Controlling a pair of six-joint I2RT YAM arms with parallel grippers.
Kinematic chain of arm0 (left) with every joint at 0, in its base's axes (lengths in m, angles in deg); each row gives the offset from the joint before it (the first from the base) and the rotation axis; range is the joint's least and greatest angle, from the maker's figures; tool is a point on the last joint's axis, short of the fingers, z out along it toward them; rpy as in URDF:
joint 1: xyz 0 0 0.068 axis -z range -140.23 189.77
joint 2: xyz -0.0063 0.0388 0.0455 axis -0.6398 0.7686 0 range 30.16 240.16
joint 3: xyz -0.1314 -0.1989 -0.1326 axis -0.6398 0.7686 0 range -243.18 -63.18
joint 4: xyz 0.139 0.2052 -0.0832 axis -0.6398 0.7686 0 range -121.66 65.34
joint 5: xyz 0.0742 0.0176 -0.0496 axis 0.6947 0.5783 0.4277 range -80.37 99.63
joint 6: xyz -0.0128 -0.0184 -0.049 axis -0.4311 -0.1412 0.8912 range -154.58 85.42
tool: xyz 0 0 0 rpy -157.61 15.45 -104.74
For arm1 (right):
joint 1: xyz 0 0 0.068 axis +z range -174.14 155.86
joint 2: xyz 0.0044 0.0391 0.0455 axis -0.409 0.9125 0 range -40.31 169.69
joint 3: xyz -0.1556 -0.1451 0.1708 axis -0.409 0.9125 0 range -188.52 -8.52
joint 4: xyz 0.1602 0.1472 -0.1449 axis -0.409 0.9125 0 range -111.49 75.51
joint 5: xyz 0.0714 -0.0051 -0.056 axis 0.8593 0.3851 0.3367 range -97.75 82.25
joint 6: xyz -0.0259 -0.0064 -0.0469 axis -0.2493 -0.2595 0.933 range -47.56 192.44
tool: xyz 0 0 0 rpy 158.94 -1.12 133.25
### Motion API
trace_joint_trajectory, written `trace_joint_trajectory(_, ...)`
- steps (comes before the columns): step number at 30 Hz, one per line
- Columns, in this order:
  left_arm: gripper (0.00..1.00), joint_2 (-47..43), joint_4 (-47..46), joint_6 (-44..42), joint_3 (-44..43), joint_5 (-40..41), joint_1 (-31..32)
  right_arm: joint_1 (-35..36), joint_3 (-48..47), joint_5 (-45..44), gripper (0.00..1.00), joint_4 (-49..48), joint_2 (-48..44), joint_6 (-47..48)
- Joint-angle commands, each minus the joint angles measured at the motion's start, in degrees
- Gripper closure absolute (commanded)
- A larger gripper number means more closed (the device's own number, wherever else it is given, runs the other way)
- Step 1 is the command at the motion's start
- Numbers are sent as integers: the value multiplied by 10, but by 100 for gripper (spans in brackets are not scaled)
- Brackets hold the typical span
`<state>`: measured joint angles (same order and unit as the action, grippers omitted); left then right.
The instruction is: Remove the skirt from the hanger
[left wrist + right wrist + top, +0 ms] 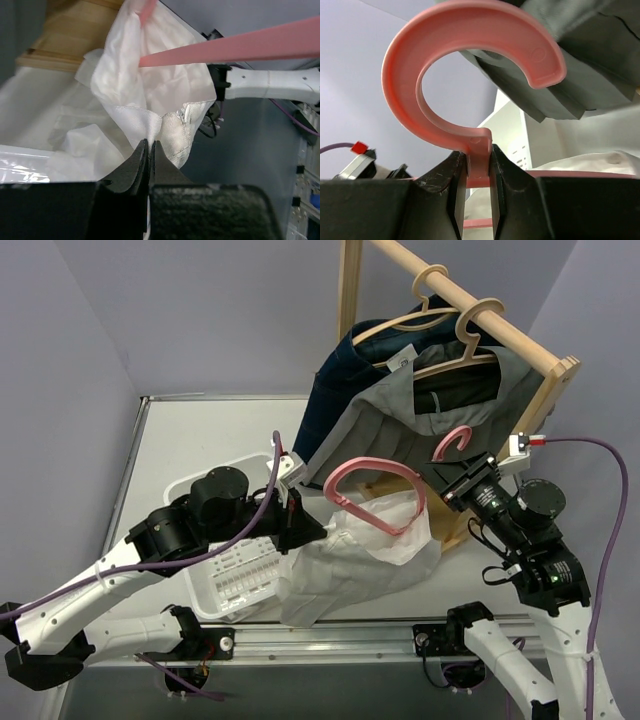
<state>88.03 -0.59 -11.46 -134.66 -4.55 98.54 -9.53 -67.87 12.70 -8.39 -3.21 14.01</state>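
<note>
A white skirt (350, 565) hangs from a pink plastic hanger (372, 480) in the middle of the top view, its lower part draped over the table's front. My right gripper (452, 485) is shut on the hanger's neck, just below the hook (470, 60). My left gripper (322, 530) is shut on the skirt's waistband (157, 127) at its left end. The pink hanger bar (235, 47) crosses above the cloth in the left wrist view.
A wooden rack (470, 300) at the back right holds wooden hangers with a grey garment (400, 425) and a dark blue one (335, 390). A white perforated basket (235, 575) sits under my left arm near the table's front.
</note>
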Motion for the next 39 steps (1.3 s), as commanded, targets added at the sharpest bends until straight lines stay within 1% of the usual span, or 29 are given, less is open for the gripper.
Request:
trace_joint_trajectory(1, 98, 15, 43, -28, -79, 108, -5, -5, -78, -8, 100, -20, 14, 27)
trace_joint_trajectory(3, 98, 21, 81, -45, -114, 138, -7, -4, -122, -27, 100, 9, 16, 72)
trace_joint_trajectory(4, 98, 21, 88, -62, -154, 171, -9, -5, -134, -43, 100, 37, 18, 86)
trace_joint_trajectory(6, 98, 25, 104, -80, -200, 186, -12, -4, -166, -65, 100, 75, 24, 125)
trace_joint_trajectory(7, 98, 28, 108, -96, -249, 201, -12, -5, -168, -74, 100, 100, 24, 133)
trace_joint_trajectory(10, 98, 44, 135, -129, -326, 244, -13, -4, -162, -100, 100, 116, 12, 147)
trace_joint_trajectory(11, 98, 50, 143, -137, -374, 279, -13, -4, -158, -106, 100, 117, 9, 148)
trace_joint_trajectory(13, 98, 64, 160, -160, -412, 317, -13, -4, -150, -106, 100, 119, 2, 149)
trace_joint_trajectory(14, 98, 69, 165, -168, -444, 351, -14, -5, -143, -104, 100, 119, 0, 149)
trace_joint_trajectory(16, 98, 87, 182, -190, -481, 380, -14, -5, -137, -100, 100, 120, -4, 152)
trace_joint_trajectory(17, 98, 103, 197, -197, -520, 398, -14, -5, -133, -101, 100, 120, -5, 155)
trace_joint_trajectory(20, 98, 126, 217, -228, -572, 430, -14, -4, -126, -104, 100, 125, -9, 162)
trace_joint_trajectory(21, 98, 130, 220, -230, -595, 458, -14, -4, -124, -104, 100, 126, -10, 165)
trace_joint_trajectory(22, 98, 131, 220, -260, -604, 473, -14, -5, -123, -103, 100, 126, -9, 166)
trace_joint_trajectory(26, 98, 135, 205, -306, -626, 525, -14, -4, -110, -96, 100, 119, -9, 169)
trace_joint_trajectory(29, 98, 134, 201, -320, -627, 540, -14, -4, -101, -90, 100, 112, -8, 171)
trace_joint_trajectory(31, 98, 134, 202, -321, -612, 542, -14, -5, -96, -88, 100, 107, -6, 172)
trace_joint_trajectory(35, 98, 145, 200, -343, -597, 572, -15, -5, -89, -79, 100, 103, -4, 176)
trace_joint_trajectory(37, 98, 153, 199, -365, -620, 582, -16, -5, -89, -77, 100, 105, -2, 179)
trace_joint_trajectory(38, 98, 161, 193, -376, -656, 593, -16, -4, -88, -76, 100, 105, -2, 181)
trace_joint_trajectory(39, 98, 164, 188, -383, -674, 597, -16, -5, -88, -75, 100, 108, 0, 183)
